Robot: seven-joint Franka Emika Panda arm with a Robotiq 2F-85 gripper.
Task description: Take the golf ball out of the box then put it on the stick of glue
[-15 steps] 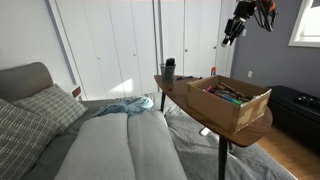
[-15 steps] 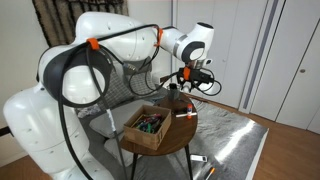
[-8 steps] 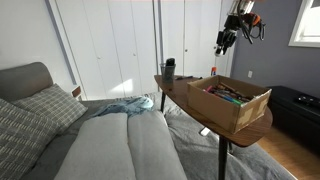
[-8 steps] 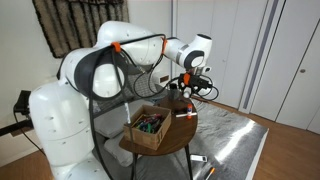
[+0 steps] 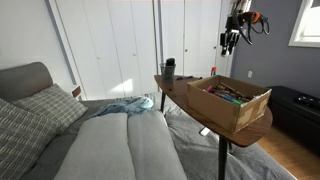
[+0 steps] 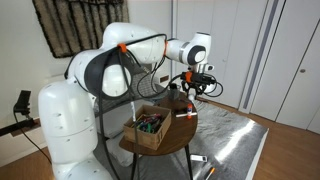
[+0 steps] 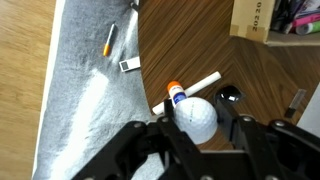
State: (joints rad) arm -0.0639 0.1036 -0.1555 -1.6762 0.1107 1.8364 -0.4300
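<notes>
My gripper (image 7: 196, 122) is shut on a white golf ball (image 7: 196, 118) and holds it in the air above the round wooden table (image 7: 190, 50). In the wrist view the glue stick (image 7: 186, 91), white with an orange cap, stands upright on the table right below the ball. The cardboard box (image 5: 228, 100) full of small items stands on the table; its corner shows in the wrist view (image 7: 250, 25). In both exterior views the gripper (image 5: 232, 40) (image 6: 191, 83) hangs high over the table's far side, beyond the box (image 6: 149, 127).
A dark cylinder (image 5: 169, 68) stands on the table's back edge. A small dark round object (image 7: 228, 96) lies next to the glue stick. A grey blanket on the floor holds an orange marker (image 7: 109, 41) and a small white piece (image 7: 130, 65). A grey sofa (image 5: 100, 140) is beside the table.
The arm has shifted a little sideways and lower over the table with the ball still held. Nothing on the table has moved.
</notes>
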